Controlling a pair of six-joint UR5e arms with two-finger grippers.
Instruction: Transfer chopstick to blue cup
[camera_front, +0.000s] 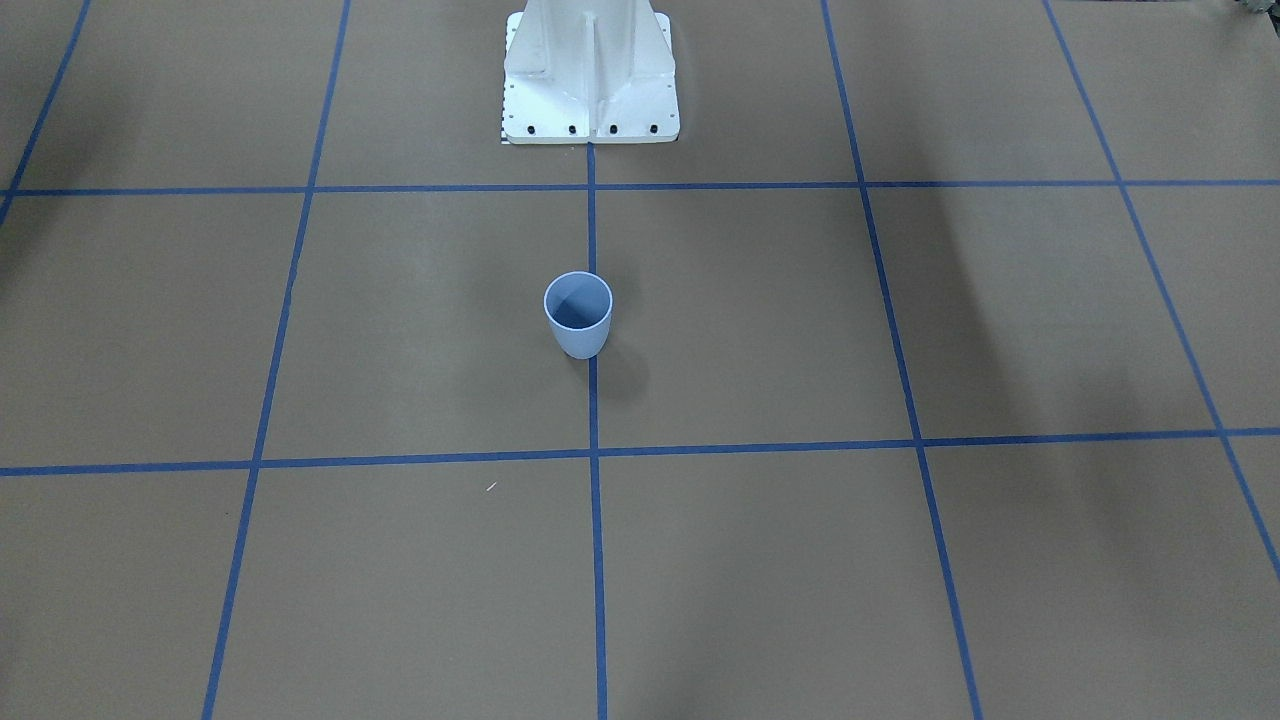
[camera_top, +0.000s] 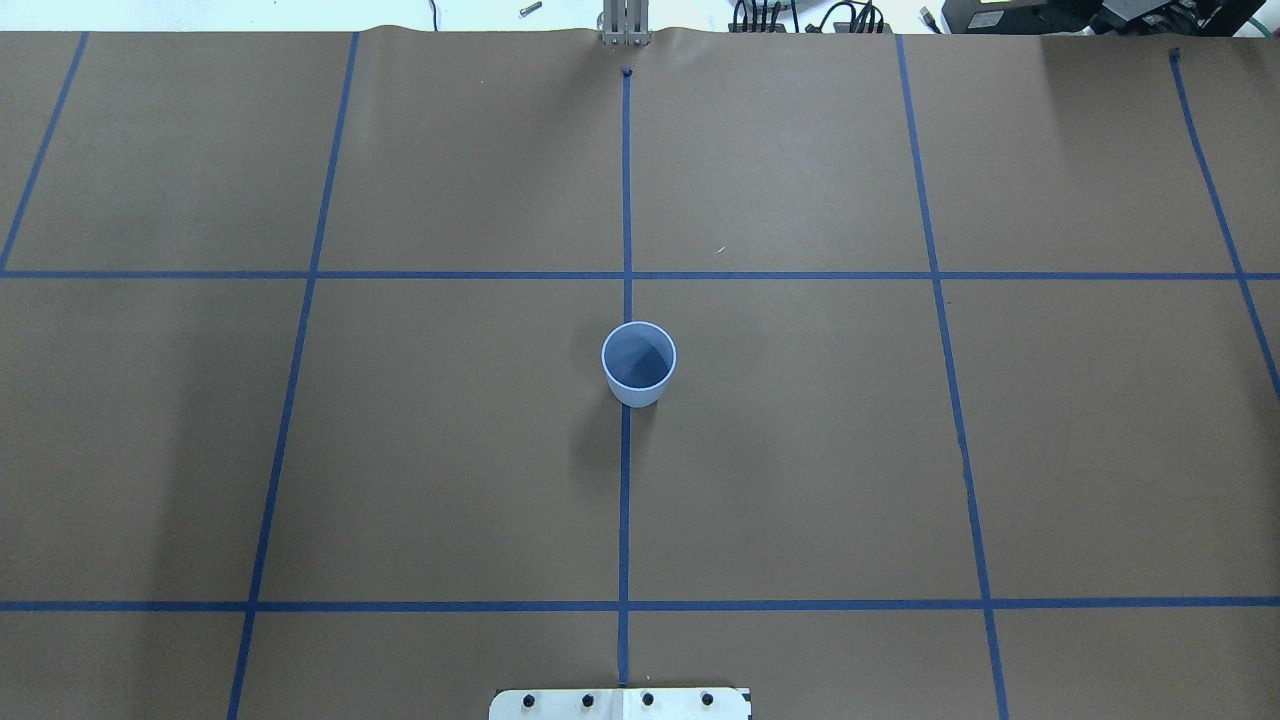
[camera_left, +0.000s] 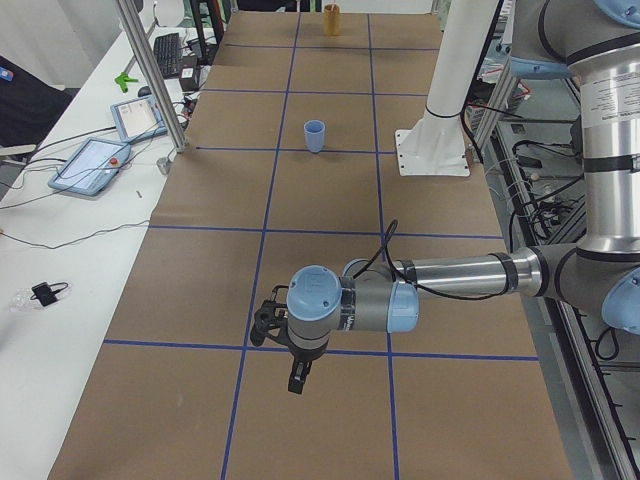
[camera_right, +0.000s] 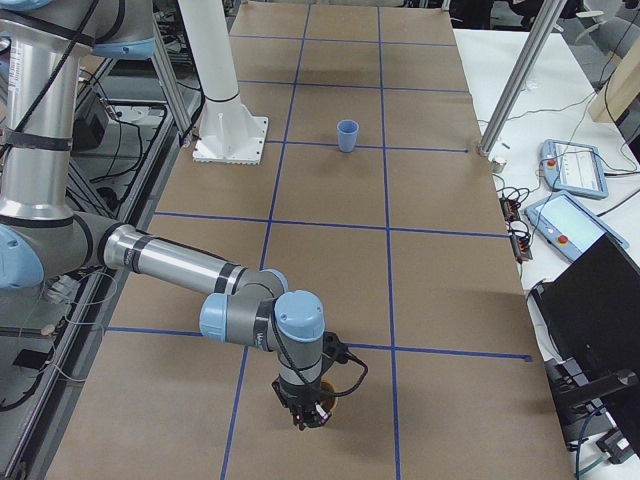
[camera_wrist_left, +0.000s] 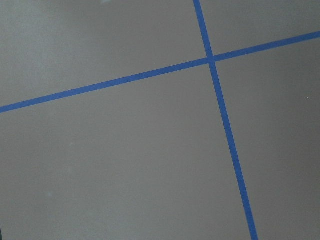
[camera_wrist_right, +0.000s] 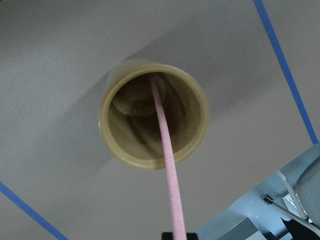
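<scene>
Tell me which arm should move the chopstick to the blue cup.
Right. Its wrist view looks straight down on the pink chopstick standing in the tan cup, so the right arm is above it. The left arm's wrist view shows only table and tape. The blue cup stands empty.

Left arm and right arm showing silver tubes, pale-blue joint caps; black cable trailing; black screws lining white base.

Robot lab: tape-gridded table, teach pendants
</scene>
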